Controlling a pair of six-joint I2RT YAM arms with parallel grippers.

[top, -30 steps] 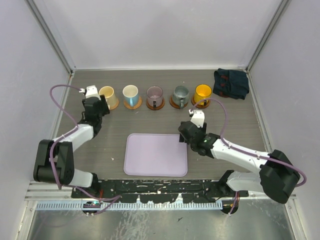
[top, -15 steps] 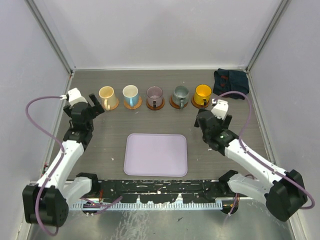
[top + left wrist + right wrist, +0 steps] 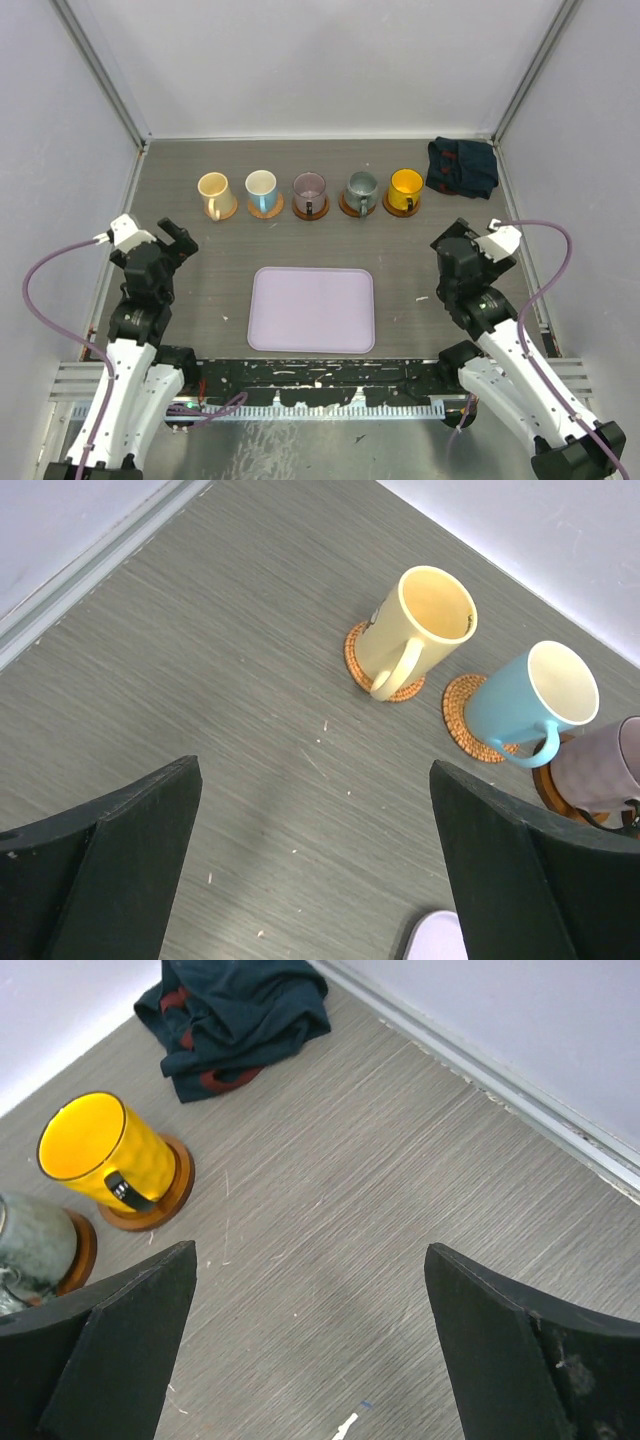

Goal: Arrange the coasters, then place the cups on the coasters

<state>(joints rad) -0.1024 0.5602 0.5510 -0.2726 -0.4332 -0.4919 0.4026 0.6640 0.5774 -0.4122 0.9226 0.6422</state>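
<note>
1. Both tools first. Your left gripper point(image 3: 315, 870) has its jaws spread wide with nothing between them, only bare table point(image 3: 180, 700) beneath. Your right gripper point(image 3: 310, 1345) is likewise wide and empty.
2. Five cups stand in a row along the far side, well apart from either tool. They are the cream-yellow cup point(image 3: 420, 615), the light blue cup point(image 3: 525, 700), the purple cup point(image 3: 600, 770), the grey-green cup point(image 3: 30, 1230) and the yellow-orange cup point(image 3: 95, 1145). Each rests on one of the coasters.
3. I judge the task to be at its very end, with the coasters lined up, a cup on every one and nothing in hand.
4. Your next move calls for little beyond parking the arms. One check is worth making: the cream-yellow cup looks set toward one side of its woven coaster point(image 3: 352, 658). That may only be the camera's slant, and I cannot tell.
5. Two coasters at the left end look woven, with ribbed orange-brown rings. The thick coaster point(image 3: 170, 1195) under the yellow-orange cup looks smooth, like turned wood.
6. Every cup is loop-handled. The purple one is translucent, the grey-green one mottled and the yellow-orange one glossy.
7. Expect the grey, fine-grained table to be hard and fairly slick. The lavender tray point(image 3: 312, 308) lies flat between your arms, and a dark crumpled cloth point(image 3: 240, 1010) sits soft in the far right corner.
</note>
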